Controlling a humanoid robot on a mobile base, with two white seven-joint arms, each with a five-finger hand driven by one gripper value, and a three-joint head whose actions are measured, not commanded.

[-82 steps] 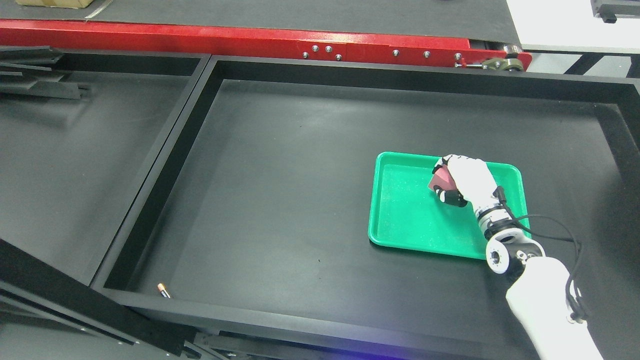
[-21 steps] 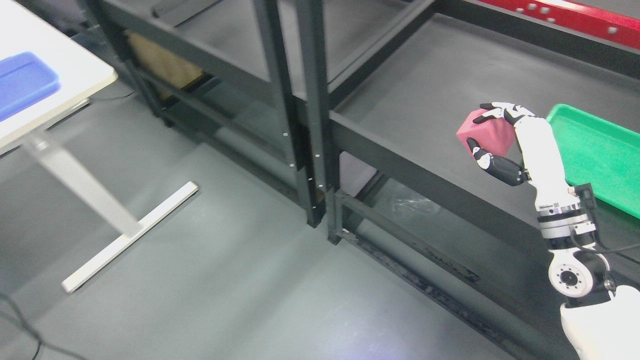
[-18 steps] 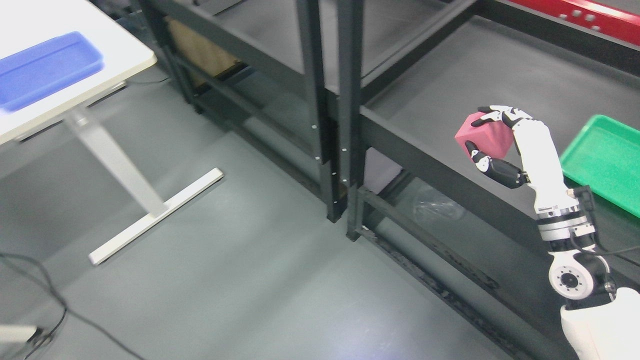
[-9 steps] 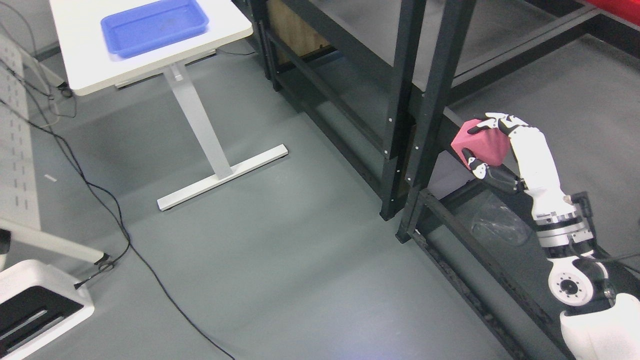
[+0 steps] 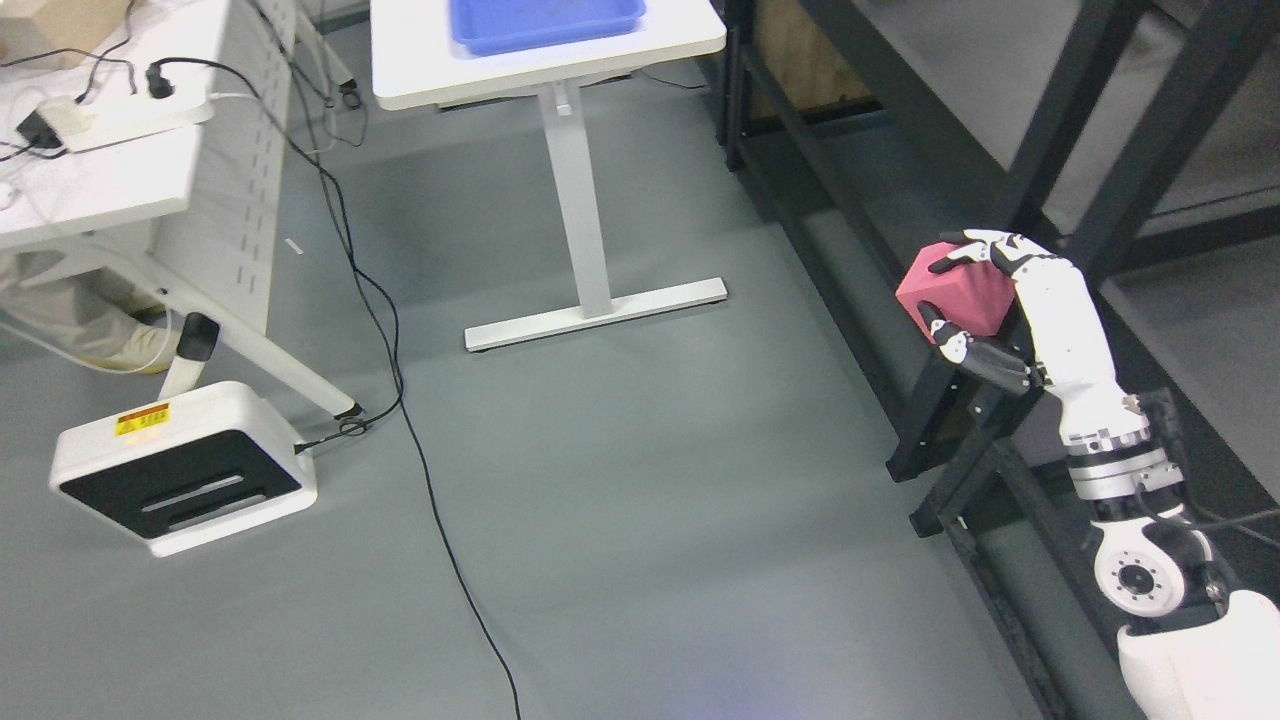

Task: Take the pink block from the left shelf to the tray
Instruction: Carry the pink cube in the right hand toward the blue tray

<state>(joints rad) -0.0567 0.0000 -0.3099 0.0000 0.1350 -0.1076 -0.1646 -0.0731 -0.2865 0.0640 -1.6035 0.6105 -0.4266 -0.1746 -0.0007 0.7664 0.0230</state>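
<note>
The white robotic right hand point(image 5: 1005, 310) grasps a pink cube block point(image 5: 952, 290) beside a black metal shelf point(image 5: 1010, 170), not yet delivered; a blue plastic tray point(image 5: 545, 20) sits on a white table well apart.

Pink block point(image 5: 957, 290), tilted cube, held aloft by fingers point(image 5: 985, 355)

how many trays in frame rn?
1. A blue tray sits on the white table at top centre, partly cut off by the frame edge. No green tray shows; others may lie out of view.
</note>
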